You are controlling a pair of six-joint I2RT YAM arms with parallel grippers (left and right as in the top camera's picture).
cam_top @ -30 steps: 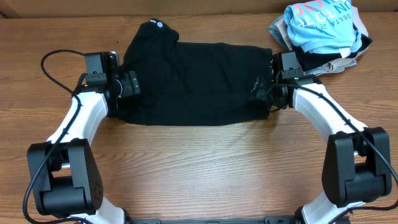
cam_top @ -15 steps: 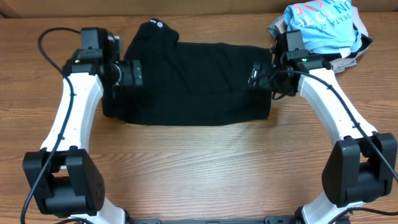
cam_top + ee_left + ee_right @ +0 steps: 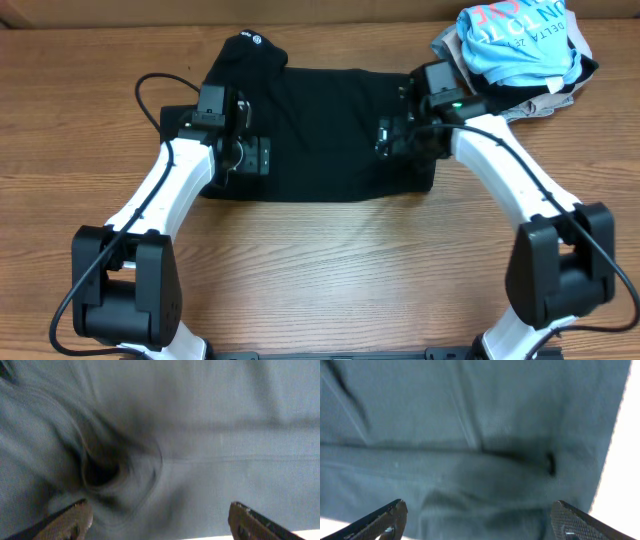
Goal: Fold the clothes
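The wooden table [image 3: 330, 260] carries the black garment [image 3: 320, 130], spread flat across its far middle, long side parallel to the far edge. Only the overhead view shows this outline, plus the light blue T-shirt [image 3: 520, 40] on a pile at the far right corner.

The left gripper [image 3: 258, 158] sits over the garment's left part and the right gripper [image 3: 385, 138] over its right part.

The wrist views show finger state. Left gripper [image 3: 160, 519]: fingers wide apart, nothing held, creased fabric [image 3: 200, 420] below. Right gripper [image 3: 477, 519]: fingers wide apart, nothing held, fabric [image 3: 470, 410] below.

A small white logo [image 3: 254, 40] marks the garment's far left corner, visible overhead only.
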